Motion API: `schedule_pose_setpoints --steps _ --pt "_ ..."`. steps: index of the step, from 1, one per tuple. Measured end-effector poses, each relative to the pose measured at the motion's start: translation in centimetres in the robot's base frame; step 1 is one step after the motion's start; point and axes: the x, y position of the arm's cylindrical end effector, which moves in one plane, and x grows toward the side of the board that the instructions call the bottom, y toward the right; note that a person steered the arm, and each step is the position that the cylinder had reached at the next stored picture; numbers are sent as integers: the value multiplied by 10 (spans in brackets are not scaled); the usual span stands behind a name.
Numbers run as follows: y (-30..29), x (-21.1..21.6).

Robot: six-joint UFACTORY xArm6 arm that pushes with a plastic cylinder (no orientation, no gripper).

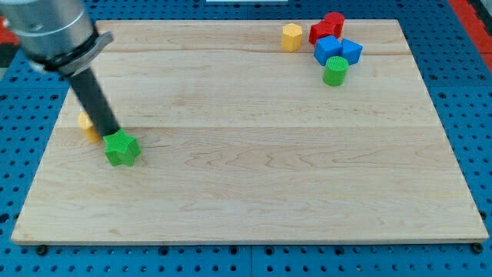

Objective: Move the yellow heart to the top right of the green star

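My arm comes in from the view's top left, its grey metal housing blurred at the corner. From it a straight dark rod (94,100) slants down and to the right over the left side of the board. My tip (115,134) sits low at the rod's lower end, on the board.

A single camera looked down at a slant from beyond the near edge of the wooden board (261,169), taking in nearly all of it, with blue perforated table (469,100) showing round its sides. The arm (58,35) entered at the upper left of the frame, cropped by the edge
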Motion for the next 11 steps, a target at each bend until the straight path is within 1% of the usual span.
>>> schedule_pose_setpoints --steps 1,2,3,4,5,6,7,8,9,10,11 --pt "11 5" --pt "-7 16" --pt "-53 41" --pt "-82 49" --pt "-109 48" --pt "-110 21" --pt "-63 -3" --pt "-10 -8" --pt "21 12" --pt "38 37" --pt "18 50"
